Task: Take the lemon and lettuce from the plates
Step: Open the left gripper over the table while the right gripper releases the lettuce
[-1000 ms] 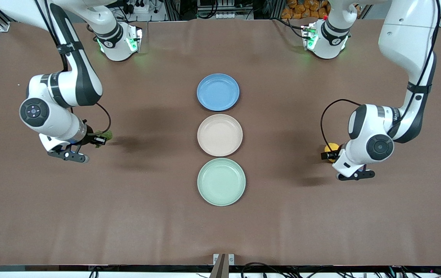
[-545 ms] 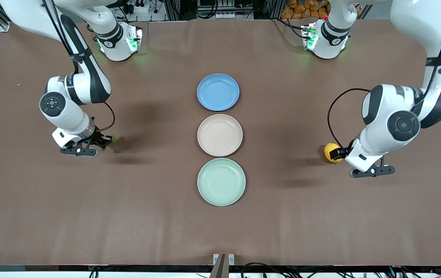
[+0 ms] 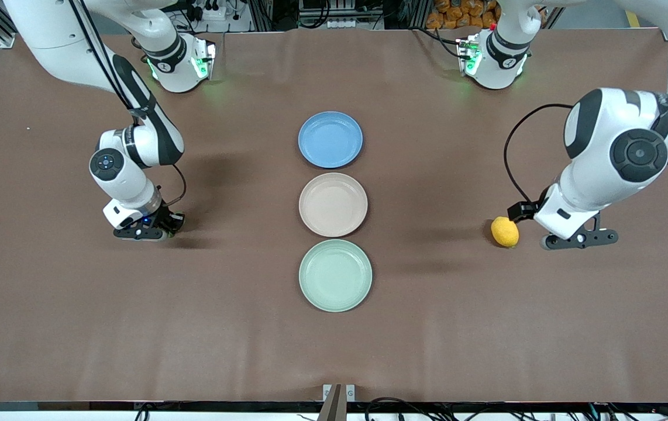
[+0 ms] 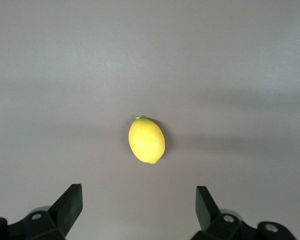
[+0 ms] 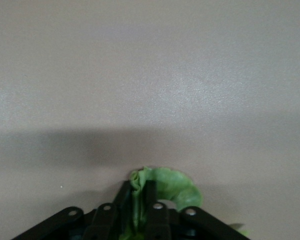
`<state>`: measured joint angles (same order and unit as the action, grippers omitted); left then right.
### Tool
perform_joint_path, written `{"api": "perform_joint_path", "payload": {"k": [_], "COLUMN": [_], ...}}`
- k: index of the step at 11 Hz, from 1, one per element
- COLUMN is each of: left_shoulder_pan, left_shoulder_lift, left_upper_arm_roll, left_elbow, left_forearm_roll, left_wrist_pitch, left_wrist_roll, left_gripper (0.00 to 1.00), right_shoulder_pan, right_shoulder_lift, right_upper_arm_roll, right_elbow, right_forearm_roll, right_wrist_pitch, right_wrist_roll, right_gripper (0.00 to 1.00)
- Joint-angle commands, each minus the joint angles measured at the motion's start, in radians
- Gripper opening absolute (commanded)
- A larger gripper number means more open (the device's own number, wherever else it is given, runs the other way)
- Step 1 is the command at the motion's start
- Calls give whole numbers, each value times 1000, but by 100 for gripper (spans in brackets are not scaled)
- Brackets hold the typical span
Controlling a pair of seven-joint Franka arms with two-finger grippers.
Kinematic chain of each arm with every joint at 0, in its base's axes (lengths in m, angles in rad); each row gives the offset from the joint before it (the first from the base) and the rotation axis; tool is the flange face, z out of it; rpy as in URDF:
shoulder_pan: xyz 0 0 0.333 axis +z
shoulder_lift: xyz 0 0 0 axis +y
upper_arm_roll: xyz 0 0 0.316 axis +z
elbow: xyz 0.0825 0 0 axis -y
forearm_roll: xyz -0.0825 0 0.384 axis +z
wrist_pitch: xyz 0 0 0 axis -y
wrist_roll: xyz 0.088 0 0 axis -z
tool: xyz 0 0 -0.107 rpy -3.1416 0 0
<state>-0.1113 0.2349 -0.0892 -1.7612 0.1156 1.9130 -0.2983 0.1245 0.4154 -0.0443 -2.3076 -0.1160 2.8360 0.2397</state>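
Observation:
The lemon [image 3: 505, 231] lies on the brown table toward the left arm's end, off the plates. It also shows in the left wrist view [image 4: 146, 140]. My left gripper [image 3: 571, 234] hangs over the table beside it, open and empty [image 4: 138, 192]. My right gripper [image 3: 155, 227] is low at the table toward the right arm's end, shut on the lettuce [image 5: 175, 186], a crumpled green leaf pinched between its fingers [image 5: 138, 189]. In the front view the hand hides the lettuce. The beige-pink plate [image 3: 333, 204] and the mint green plate [image 3: 335, 275] are empty.
An empty blue plate [image 3: 330, 139] stands farther from the front camera than the beige-pink one, in the same row at the table's middle. Both robot bases [image 3: 177, 61] [image 3: 493, 58] stand at the table's back edge.
My left gripper has risen, open, away from the lemon; the lemon rests on the table. My right gripper has come down toward the table with the lettuce.

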Motion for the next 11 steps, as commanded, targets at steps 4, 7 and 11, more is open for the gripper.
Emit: {"api": "perform_joint_path", "payload": {"k": [4, 7, 11], "left_shoulder_pan": [10, 25, 35], "left_shoulder_lift": [-157, -166, -172], "left_upper_arm_roll": [0, -1, 3], "left_elbow": [11, 115, 253], "left_forearm_roll": [-7, -48, -132], "left_wrist_pitch": [-107, -157, -273], "left_wrist_roll": [73, 73, 74], "left_gripper": [100, 100, 100], "right_shoulder_pan": [-33, -33, -28], "right_shoulder_lift": [-64, -107, -168], "right_upper_arm_roll": [20, 47, 75], "right_elbow": [62, 181, 316], "right_forearm_roll": [-16, -5, -4], "right_wrist_pitch": [-111, -362, -578], "right_wrist_roll": [0, 9, 6], "right_gripper": [100, 100, 100]}}
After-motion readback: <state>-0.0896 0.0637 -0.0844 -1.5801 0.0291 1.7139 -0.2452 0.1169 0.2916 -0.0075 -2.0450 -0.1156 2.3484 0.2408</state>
